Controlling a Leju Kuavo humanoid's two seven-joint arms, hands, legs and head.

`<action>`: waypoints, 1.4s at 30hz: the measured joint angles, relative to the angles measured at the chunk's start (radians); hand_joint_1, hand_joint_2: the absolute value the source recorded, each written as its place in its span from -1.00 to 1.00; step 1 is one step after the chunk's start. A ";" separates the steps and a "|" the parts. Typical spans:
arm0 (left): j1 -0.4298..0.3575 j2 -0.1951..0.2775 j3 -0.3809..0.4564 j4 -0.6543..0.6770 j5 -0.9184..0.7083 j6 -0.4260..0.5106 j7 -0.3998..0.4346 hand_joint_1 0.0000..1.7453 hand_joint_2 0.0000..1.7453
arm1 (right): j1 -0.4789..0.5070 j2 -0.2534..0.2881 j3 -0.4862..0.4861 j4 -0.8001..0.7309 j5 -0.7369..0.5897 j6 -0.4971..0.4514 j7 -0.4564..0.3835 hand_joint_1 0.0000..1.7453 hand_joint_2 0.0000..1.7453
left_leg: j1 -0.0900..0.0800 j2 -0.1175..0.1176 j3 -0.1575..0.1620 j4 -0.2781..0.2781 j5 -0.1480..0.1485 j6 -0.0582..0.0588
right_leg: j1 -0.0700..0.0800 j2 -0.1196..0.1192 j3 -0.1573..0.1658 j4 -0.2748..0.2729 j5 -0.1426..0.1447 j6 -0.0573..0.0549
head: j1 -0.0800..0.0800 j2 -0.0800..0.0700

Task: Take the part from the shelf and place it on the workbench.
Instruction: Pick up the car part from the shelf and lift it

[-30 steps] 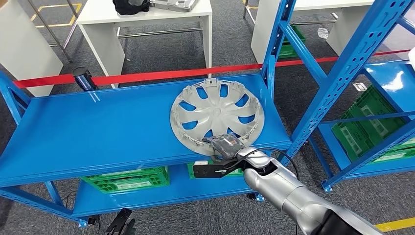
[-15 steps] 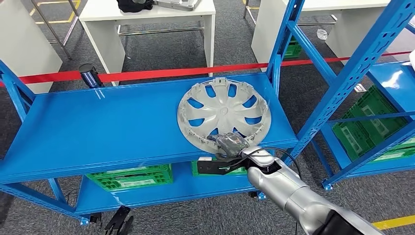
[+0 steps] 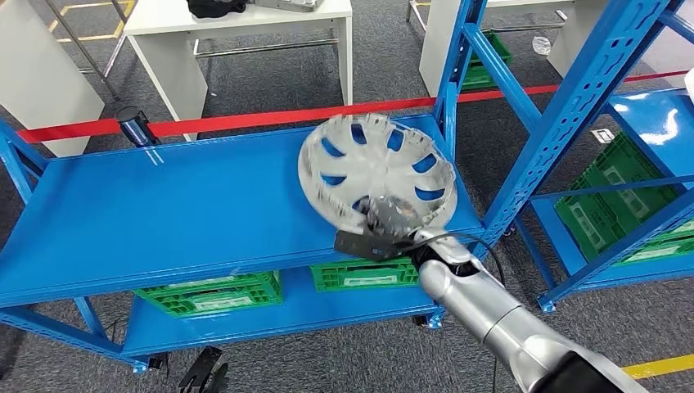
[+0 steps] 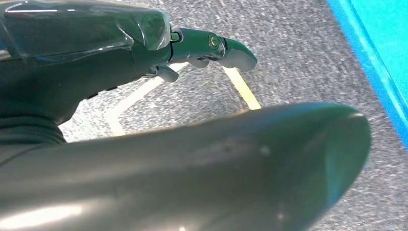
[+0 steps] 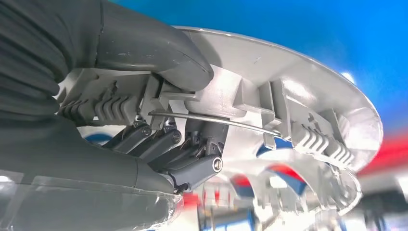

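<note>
The part is a silver wheel cover (image 3: 375,173) with blue showing through its slots. It is tilted up off the blue shelf board (image 3: 164,213), blurred by motion. My right hand (image 3: 391,219) grips its near rim. In the right wrist view the thick grey thumb (image 5: 159,50) presses on the outer edge of the wheel cover (image 5: 298,110) while the dark fingers (image 5: 192,159) curl inside the rim. My left hand (image 4: 144,57) hangs over the grey floor with nothing in it, its fingers loosely curled.
Blue uprights (image 3: 573,123) of the rack stand just right of the cover. Green crates (image 3: 213,296) sit on the lower shelf, and another green crate (image 3: 622,205) sits in the neighbouring rack. A red barrier tape (image 3: 245,124) runs behind the shelf, with white tables (image 3: 237,33) beyond.
My right hand has lifted the wheel cover's near edge, so the cover now tilts up from the shelf instead of lying flat. The camera has also shifted a little.
</note>
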 joint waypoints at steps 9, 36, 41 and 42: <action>0.015 -0.002 0.016 0.000 0.011 0.033 -0.060 -1.00 1.00 | 0.006 -0.030 -0.202 -0.284 -0.181 -0.107 -0.098 0.51 1.00 | -0.007 -0.003 0.062 -0.151 0.033 0.040 | 0.003 -0.003 -0.086 0.134 -0.071 0.004 | 0.001 0.000; 0.051 0.006 0.042 0.011 0.118 0.083 -0.106 -1.00 1.00 | 0.273 -0.030 -0.455 -0.874 -1.302 0.444 -0.126 0.42 1.00 | -0.032 0.003 0.071 -0.115 -0.003 0.056 | 0.004 -0.001 -0.053 0.029 0.008 0.010 | -0.007 0.000; 0.049 0.002 0.041 0.013 0.126 0.081 -0.106 -1.00 1.00 | 0.326 -0.029 -0.468 -0.906 -1.410 0.555 -0.084 0.42 1.00 | -0.021 0.005 0.088 -0.148 0.012 0.056 | -0.003 -0.004 -0.156 0.242 -0.083 0.013 | -0.003 0.000; 0.049 0.001 0.041 0.014 0.128 0.080 -0.105 -1.00 1.00 | 0.339 -0.031 -0.469 -0.907 -1.425 0.573 -0.077 0.42 1.00 | -0.020 0.005 0.088 -0.147 0.012 0.056 | -0.007 -0.004 -0.179 0.288 -0.095 0.018 | -0.004 0.000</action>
